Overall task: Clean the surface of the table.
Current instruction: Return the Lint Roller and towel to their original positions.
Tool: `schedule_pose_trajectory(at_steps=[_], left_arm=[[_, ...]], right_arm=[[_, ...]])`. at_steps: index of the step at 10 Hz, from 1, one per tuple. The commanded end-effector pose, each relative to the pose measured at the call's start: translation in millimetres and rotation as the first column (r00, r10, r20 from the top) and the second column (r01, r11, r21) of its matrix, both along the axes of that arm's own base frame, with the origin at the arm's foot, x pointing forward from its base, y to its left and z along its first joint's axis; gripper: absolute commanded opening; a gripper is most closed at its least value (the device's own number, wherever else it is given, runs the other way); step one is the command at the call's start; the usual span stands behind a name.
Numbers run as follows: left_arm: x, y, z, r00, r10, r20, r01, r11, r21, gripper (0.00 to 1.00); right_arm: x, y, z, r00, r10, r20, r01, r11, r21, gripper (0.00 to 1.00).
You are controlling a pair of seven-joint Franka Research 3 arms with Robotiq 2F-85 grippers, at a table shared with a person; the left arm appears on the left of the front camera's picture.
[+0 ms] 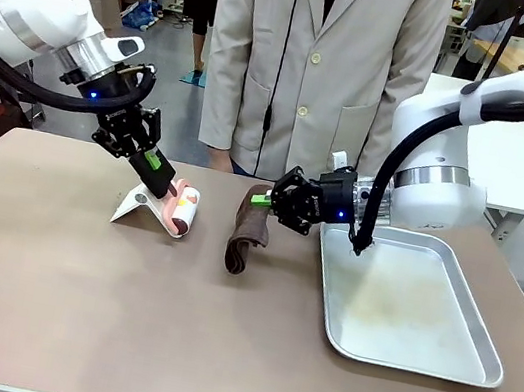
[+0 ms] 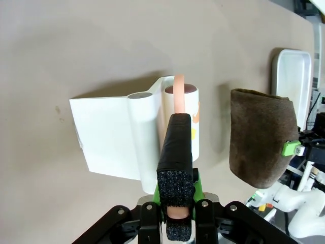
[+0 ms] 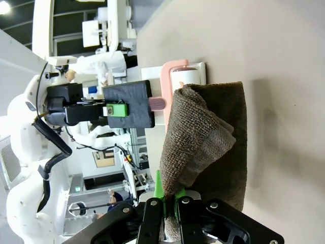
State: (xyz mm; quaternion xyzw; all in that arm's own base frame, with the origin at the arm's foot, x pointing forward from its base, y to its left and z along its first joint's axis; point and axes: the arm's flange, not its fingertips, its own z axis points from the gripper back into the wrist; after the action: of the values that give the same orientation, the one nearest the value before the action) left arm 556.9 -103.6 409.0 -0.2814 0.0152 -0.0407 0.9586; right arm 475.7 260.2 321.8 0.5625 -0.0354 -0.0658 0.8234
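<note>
Presently, centre frame — right gripper [image 1: 263, 199] clamps a soft brown cloth [image 1: 246, 234]; left gripper [image 1: 158, 164] grips lint roller [image 1: 181, 210]; table [image 1: 72, 295] rigid, smooth.

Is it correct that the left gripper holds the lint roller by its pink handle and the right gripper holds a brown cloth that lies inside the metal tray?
Not quite. The brown cloth hangs from the right gripper beside the metal tray, above the table, as the front view shows. The left gripper does hold the lint roller by its pink handle.

Left gripper [image 1: 157, 168] angles down, clamped; right gripper [image 1: 263, 199] reaches level toward the left, clamped.
</note>
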Motion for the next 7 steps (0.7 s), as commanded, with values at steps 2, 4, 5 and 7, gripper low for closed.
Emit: schedule_pose_trajectory(at_steps=[2, 4, 5, 7], left_arm=[[-3, 17, -17, 1.000, 0.001, 0.014, 0.000, 0.999, -0.049, 0.22], [-1, 21, -20, 1.000, -0.011, -0.004, 0.011, 0.996, -0.092, 0.22], [0, 24, -24, 1.000, -0.010, -0.010, 0.009, 0.995, -0.101, 0.22], [1, 29, -28, 1.000, 0.005, -0.011, -0.006, 0.994, -0.107, 0.22]], right_arm=[[4, 6, 3, 1.000, 0.010, -0.024, -0.010, 1.000, -0.004, 0.07], [4, 7, 3, 1.000, 0.011, -0.025, -0.012, 1.000, -0.007, 0.07], [4, 8, 3, 1.000, 0.011, -0.024, -0.011, 1.000, -0.009, 0.07], [7, 10, 0, 0.999, 0.022, -0.029, -0.023, 0.999, -0.028, 0.07]])
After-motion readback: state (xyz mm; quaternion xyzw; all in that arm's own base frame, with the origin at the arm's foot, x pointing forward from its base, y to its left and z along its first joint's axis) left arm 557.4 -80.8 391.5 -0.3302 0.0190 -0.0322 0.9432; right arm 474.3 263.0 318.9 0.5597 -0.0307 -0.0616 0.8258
